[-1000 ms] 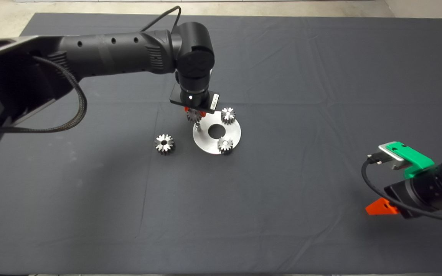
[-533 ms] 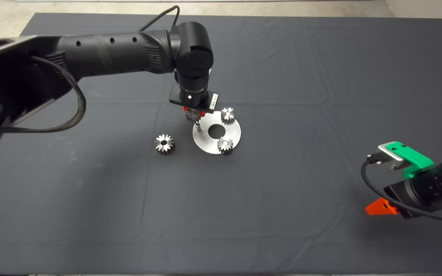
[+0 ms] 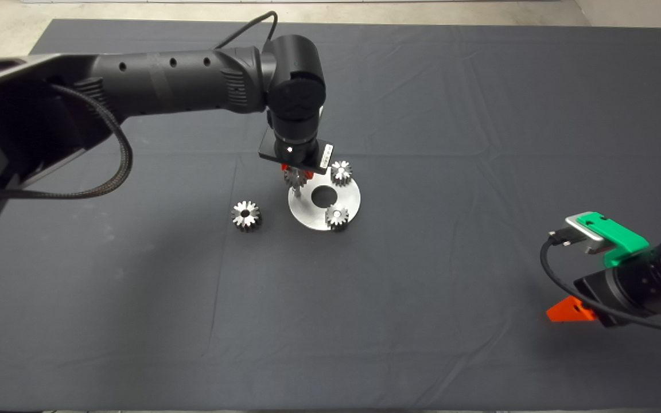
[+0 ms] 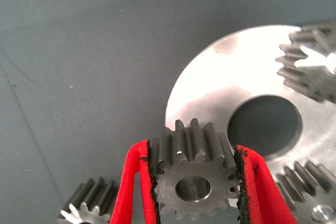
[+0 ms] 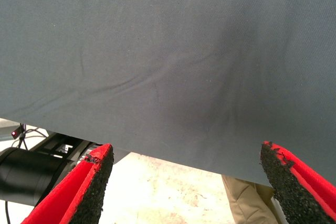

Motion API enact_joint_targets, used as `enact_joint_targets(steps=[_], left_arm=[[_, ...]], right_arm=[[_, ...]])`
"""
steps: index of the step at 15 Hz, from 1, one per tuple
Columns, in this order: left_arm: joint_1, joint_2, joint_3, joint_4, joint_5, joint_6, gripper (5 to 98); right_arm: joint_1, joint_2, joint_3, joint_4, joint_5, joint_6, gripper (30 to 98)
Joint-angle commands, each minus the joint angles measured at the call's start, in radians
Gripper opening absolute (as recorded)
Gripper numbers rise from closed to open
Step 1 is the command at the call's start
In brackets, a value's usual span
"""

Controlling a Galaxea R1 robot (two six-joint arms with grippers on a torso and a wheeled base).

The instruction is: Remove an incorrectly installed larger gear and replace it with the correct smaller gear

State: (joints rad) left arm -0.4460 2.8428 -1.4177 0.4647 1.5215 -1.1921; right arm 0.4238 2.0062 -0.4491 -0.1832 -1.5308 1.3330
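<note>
Left gripper (image 4: 195,182) over the far-left edge of the round steel plate (image 3: 349,202), jaws closed on a steel spur gear (image 4: 192,177), pads (image 4: 242,179) pressed against the teeth on opposite flanks. Bore left uncovered between the pads, presumably so it can be lined up over a peg. Gear held clear of the plate, flat face toward the wrist camera. In the head view, held gear (image 3: 295,177) half hidden under the wrist, with a bare peg (image 3: 297,190) just below it on the plate. Judged to be the smaller gear, in transit to that vacant peg; size difference too slight to confirm from these views.

Two further gears seated on the plate: one at the far rim (image 3: 341,171), one at the near rim (image 3: 337,217), each on its own peg beside the central hole (image 3: 323,197). Spacing suggests three stations around the hole, the third not yet filled.

Loose gear (image 3: 245,215) lying flat on the dark mat (image 3: 422,315), left of the plate and apart from it. Face brighter, outline slightly wider: judged to be the larger gear, already off the plate and set out of the working area.

Right gripper (image 5: 189,182) idle at the lower right edge of the surface, jaws wide apart and holding nothing; mat edge and floor visible between them.

Remaining step, as judged: align bore to peg and lower squarely. Risk: teeth fouling or gear tilting on the peg.
</note>
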Motion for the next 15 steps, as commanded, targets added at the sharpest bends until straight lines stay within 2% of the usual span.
enact_joint_targets(steps=[1, 9, 15], left_arm=[[-0.017, -0.011, 0.039, -0.012, 0.065, -0.024, 22.0], [-0.012, -0.071, 0.062, -0.009, 0.065, -0.026, 22.0], [-0.002, -0.050, 0.063, -0.009, 0.062, -0.034, 21.9]], right_arm=[[0.015, -0.002, 0.001, 0.027, -0.071, 0.005, 73.9], [0.015, 0.001, 0.008, 0.028, -0.072, 0.006, 73.9], [0.018, 0.010, 0.001, 0.028, -0.072, 0.006, 73.9]])
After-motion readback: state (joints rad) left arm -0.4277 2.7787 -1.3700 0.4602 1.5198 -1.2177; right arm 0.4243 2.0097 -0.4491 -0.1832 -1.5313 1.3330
